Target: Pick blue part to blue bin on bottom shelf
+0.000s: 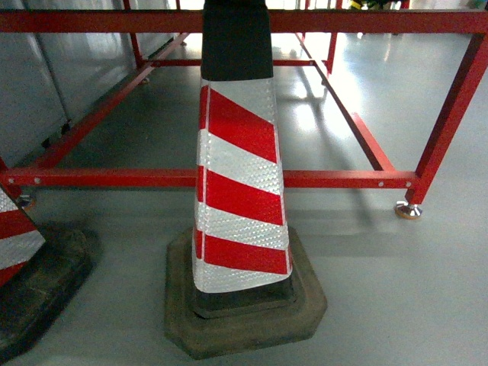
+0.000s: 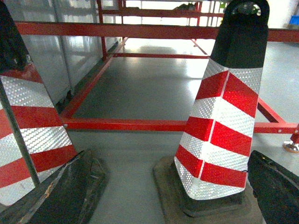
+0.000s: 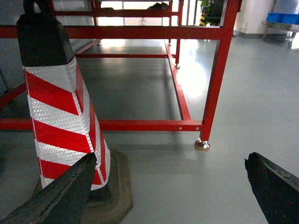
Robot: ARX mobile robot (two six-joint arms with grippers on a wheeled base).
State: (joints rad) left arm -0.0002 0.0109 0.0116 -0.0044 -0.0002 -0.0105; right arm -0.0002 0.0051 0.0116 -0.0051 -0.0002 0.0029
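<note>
left gripper [image 2: 168,196] spread wide, empty; right gripper [image 3: 168,191] spread wide, empty. just ahead: red-and-white striped reflective traffic cone with black top [image 1: 238,183] on dark rubber base. beyond it: red painted steel frame [image 1: 213,178], grey glossy floor [image 1: 396,290]. blue part not in view, nor bottom shelf; stiffness, weight, grip point cannot be judged. far right of right gripper: blue crate [image 3: 282,17], maybe bin.

Both wrist views showed black, wedge-shaped fingers [image 2: 60,196] with scuffed, worn edges; right fingers [image 3: 273,186] looked alike.
</note>
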